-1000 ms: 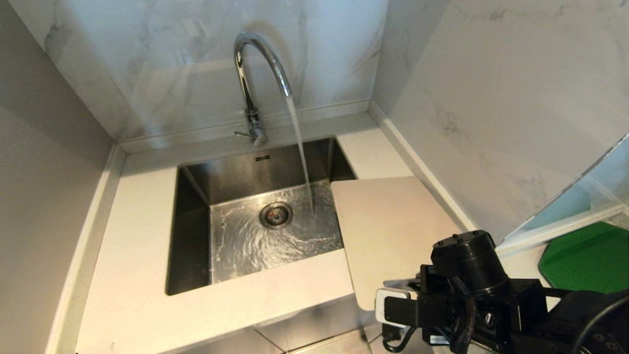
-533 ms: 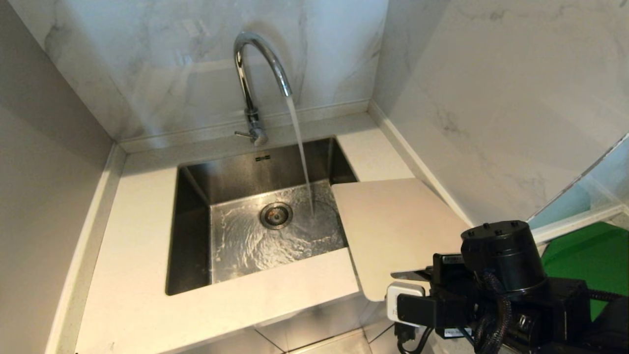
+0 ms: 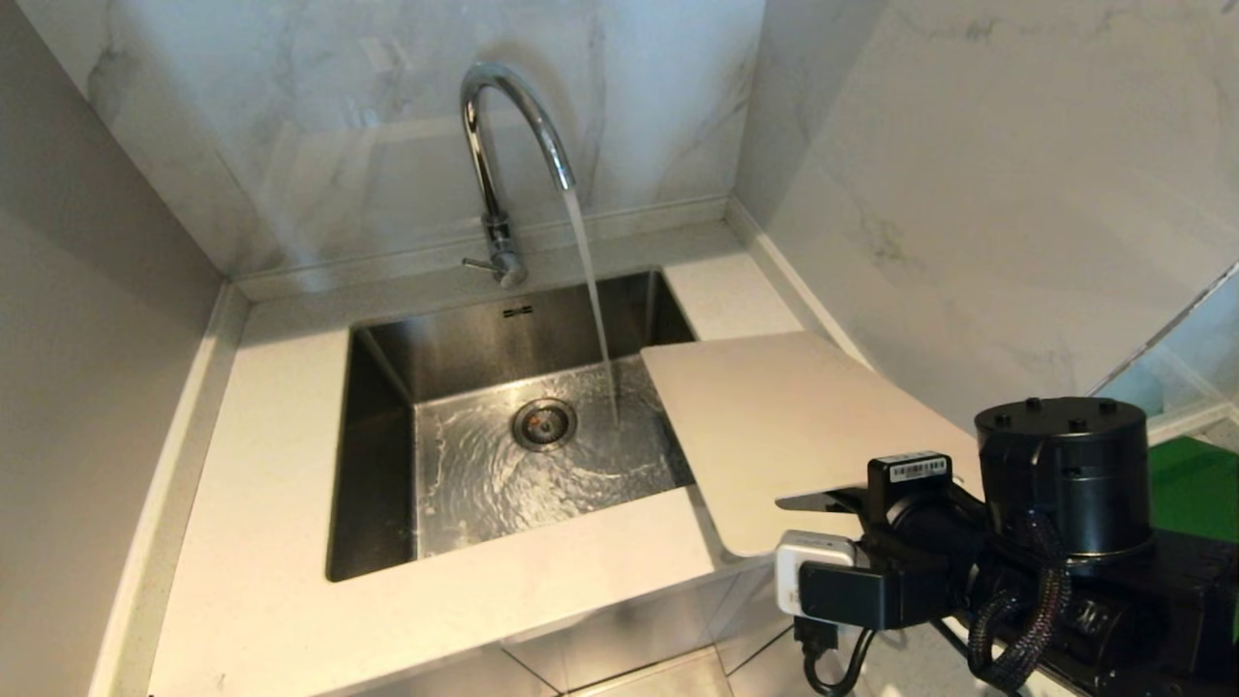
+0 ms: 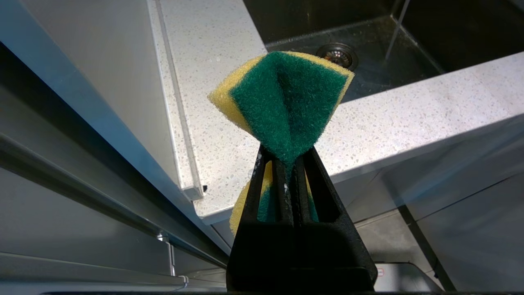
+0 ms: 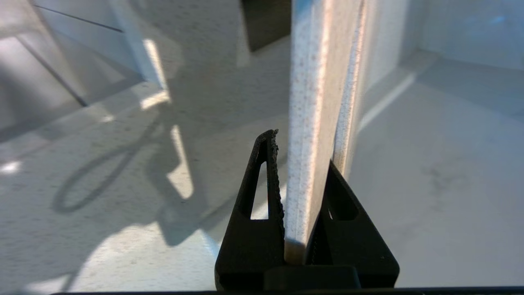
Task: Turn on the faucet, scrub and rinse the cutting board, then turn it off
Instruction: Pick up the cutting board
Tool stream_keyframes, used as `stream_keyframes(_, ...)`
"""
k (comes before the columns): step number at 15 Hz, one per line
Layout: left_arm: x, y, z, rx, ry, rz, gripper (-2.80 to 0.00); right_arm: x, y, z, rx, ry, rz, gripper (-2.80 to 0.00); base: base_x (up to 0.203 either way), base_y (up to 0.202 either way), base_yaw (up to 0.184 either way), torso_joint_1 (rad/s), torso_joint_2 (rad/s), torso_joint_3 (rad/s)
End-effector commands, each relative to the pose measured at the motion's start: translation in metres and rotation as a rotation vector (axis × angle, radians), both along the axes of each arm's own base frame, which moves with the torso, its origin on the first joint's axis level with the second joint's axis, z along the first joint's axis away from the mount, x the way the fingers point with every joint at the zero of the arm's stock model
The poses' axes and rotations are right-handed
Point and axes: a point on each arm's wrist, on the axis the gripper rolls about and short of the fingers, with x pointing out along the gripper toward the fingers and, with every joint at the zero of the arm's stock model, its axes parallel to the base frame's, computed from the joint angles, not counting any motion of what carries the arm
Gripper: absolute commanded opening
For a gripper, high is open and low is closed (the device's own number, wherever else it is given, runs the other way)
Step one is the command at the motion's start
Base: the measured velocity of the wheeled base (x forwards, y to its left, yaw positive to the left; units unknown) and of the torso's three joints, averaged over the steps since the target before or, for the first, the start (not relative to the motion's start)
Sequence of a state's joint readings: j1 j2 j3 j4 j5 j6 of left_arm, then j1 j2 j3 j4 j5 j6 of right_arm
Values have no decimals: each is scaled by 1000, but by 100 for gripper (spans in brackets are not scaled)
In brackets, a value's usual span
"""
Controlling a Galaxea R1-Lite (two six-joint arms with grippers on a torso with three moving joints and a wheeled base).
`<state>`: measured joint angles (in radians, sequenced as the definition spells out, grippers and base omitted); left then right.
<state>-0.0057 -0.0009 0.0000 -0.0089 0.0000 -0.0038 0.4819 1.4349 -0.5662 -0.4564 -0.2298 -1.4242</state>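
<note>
- The faucet (image 3: 508, 165) stood behind the sink (image 3: 377, 445), its stream falling into the basin just right of the drain (image 3: 544, 423) and close to the board's left edge.
- The cutting board (image 3: 784, 436) was clamped at its near edge between the fingers of the right gripper (image 5: 305, 192), one finger on each face. It was held up off the counter at the sink's right side, its left edge reaching over the basin's right rim.
- The right arm's black wrist housing (image 3: 1060, 474) and cabling hid the board's near right corner.
- The left gripper (image 4: 288, 164) was pinched tight on a green-and-yellow sponge (image 4: 282, 102) — folded between the fingers — in front of the countertop (image 4: 409, 119), outside the head view.
- Marble walls (image 3: 968, 174) closed in the corner; a green mat (image 3: 1195, 484) lay at far right.
</note>
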Motion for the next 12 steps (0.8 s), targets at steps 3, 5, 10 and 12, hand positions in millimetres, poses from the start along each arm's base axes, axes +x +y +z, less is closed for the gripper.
stream_keyframes(3, 0, 0, 0, -1, 2, 0, -280, -8, -4, 12, -14, -63, 15, -280, 0, 0, 0, 0, 0, 0)
stream_keyframes(5, 0, 0, 0, -1, 1, 0, -280, -13, -7, 17, -26, -93, 25, -280, 0, 0, 0, 0, 0, 0)
stream_keyframes(10, 0, 0, 0, -1, 1, 0, -280, -22, -11, 23, -22, -124, 62, -280, 0, 0, 0, 0, 0, 0)
stream_keyframes(12, 0, 0, 0, -1, 2, 0, -280, -22, -10, 26, -71, -152, 119, -280, 0, 0, 0, 0, 0, 0)
